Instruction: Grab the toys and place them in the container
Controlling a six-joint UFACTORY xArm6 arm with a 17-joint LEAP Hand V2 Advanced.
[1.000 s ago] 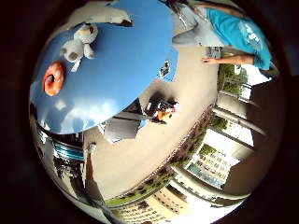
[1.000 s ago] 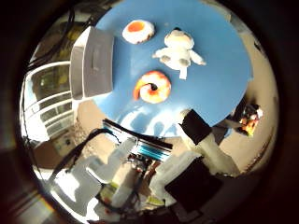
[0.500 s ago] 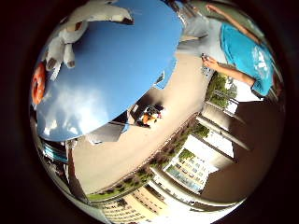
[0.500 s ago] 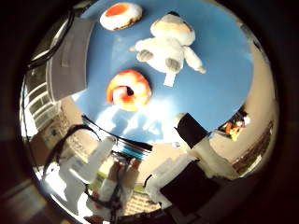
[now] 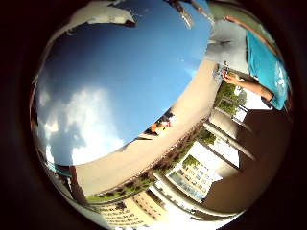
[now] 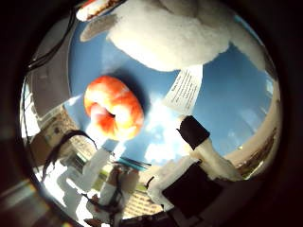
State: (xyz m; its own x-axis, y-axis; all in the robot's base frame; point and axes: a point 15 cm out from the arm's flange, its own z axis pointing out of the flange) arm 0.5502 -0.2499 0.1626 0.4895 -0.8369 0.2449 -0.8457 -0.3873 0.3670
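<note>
A white plush toy (image 6: 175, 33) fills much of the thumb side view, close under my palm, with its paper tag (image 6: 185, 90) lying on the blue table (image 6: 236, 94). An orange plush shrimp (image 6: 113, 108) lies curled on the table beside it. Another orange and white toy (image 6: 97, 7) shows at the rim past the white one. The white container (image 6: 49, 80) stands at the table's edge beyond the shrimp. My hand (image 6: 199, 165) shows one black-tipped finger reaching out straight over the table near the tag, touching nothing I can see.
The blue table top (image 5: 124, 86) fills most of the little finger side view, with a sliver of the white plush (image 5: 103, 14) at its rim. A person in a teal shirt (image 5: 261, 67) stands beyond the table's far edge. The arm's base (image 6: 109, 189) sits below the table edge.
The camera has come down much closer to the table; the white plush and the shrimp now look far larger. The toys themselves have not moved.
</note>
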